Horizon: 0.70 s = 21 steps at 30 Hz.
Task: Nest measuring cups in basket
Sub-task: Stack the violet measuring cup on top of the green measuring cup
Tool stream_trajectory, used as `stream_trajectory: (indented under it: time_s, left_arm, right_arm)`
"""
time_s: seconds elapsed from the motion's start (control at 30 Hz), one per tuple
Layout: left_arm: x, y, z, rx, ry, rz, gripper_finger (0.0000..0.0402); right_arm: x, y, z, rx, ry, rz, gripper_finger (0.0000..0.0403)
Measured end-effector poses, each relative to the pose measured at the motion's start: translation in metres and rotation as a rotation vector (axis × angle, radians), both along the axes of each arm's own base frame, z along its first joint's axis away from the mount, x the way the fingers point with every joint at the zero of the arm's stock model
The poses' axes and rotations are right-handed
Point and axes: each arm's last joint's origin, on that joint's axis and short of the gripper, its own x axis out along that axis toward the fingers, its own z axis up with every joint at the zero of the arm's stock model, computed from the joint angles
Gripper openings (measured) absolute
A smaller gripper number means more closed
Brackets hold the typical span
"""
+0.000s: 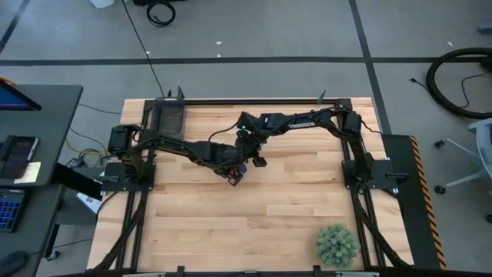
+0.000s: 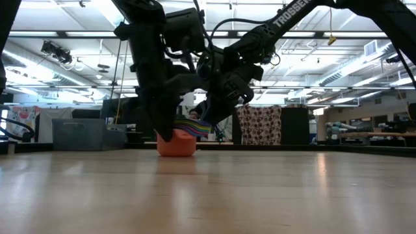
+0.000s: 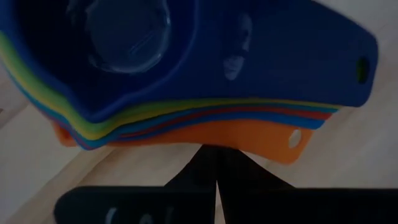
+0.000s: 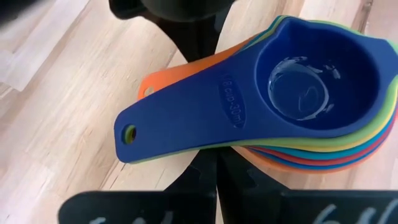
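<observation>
The measuring cups (image 4: 311,93) sit nested in one stack, dark blue on top and orange at the bottom, with their handles fanned out. The orange cup's base (image 2: 177,145) rests on the table's middle. My left gripper (image 3: 216,183) is shut and points steeply down at the stack's left side. My right gripper (image 4: 215,180) is shut too and slants down under the handles from the far right. The basket (image 1: 170,115) stands at the table's far left edge, away from both grippers. My left gripper meets the stack with its shut fingertips (image 2: 165,133) at the orange cup's side, below that cup's handle (image 3: 249,140). It comes steeply from above. The handles hide the exact point of touch. My right gripper's shut fingers (image 4: 211,163) run under the dark blue handle (image 4: 186,124), slanting down. The handles hide the tips, so I cannot tell whether they touch.
A spiky green plant ball (image 1: 337,245) lies near the table's front right corner. Bare wood spreads out in front of the stack. A desk with screens (image 1: 23,146) stands beyond the table's left edge.
</observation>
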Motion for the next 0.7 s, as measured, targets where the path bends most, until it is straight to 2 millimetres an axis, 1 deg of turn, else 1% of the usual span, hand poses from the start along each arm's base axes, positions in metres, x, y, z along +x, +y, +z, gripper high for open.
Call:
stream_trajectory:
  time_s: [0.47, 0.7]
  left_arm:
    - [0.0064, 0.0014, 0.0025, 0.047, -0.071, 0.016, 0.0007]
    - [0.0010, 0.0009, 0.0010, 0.053, -0.006, 0.009, 0.0007]
  right_arm:
    - [-0.0002, 0.0014, 0.0015, 0.043, -0.017, 0.030, 0.0000]
    - [0.0008, -0.0012, 0.0005, 0.003, -0.012, -0.004, 0.0000]
